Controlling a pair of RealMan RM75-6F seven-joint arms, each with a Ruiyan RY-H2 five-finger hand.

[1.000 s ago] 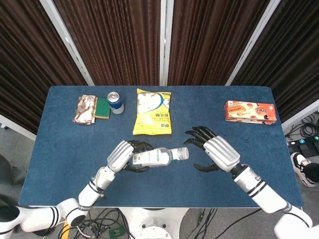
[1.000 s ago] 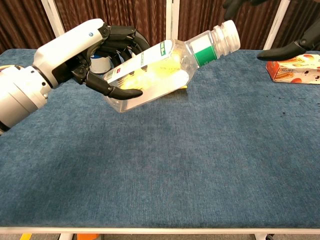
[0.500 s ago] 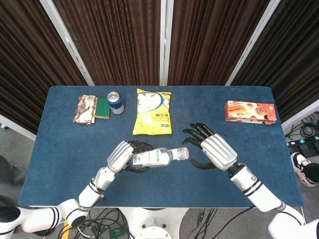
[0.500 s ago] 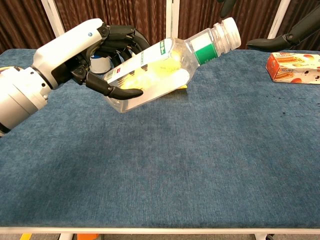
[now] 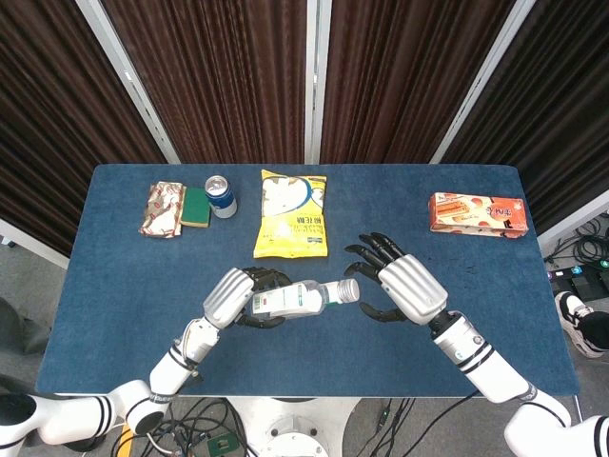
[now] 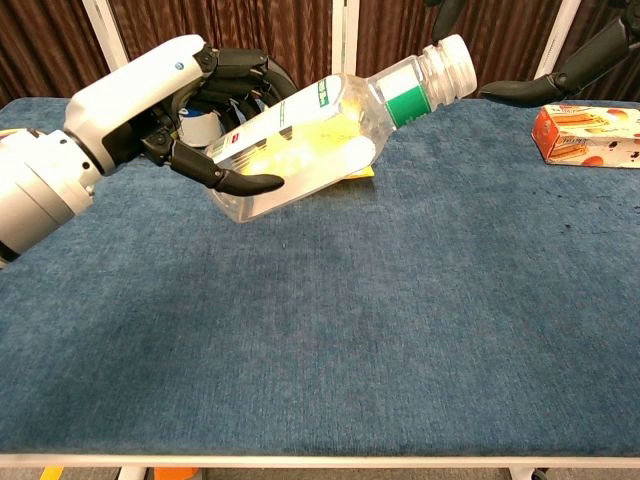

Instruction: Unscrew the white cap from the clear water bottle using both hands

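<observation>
The left hand (image 5: 231,297) grips the clear water bottle (image 5: 303,299) around its body, its dark fingers (image 6: 240,182) wrapped over and under the label, and holds it off the blue table (image 5: 114,276) near the front middle. The bottle lies tilted, neck pointing toward the robot's right and somewhat upward in the chest view. The white cap (image 5: 350,290) sits on the neck. The right hand (image 5: 411,289) hovers just beside the cap with its fingers (image 5: 373,249) spread apart, holding nothing (whether a fingertip touches the cap, I cannot tell). Further back on the table lie a yellow snack bag (image 5: 292,214), a drink can (image 5: 221,196), a green sponge (image 5: 196,207) beside a patterned packet (image 5: 163,209), and an orange biscuit box (image 5: 478,214) at the far right.
</observation>
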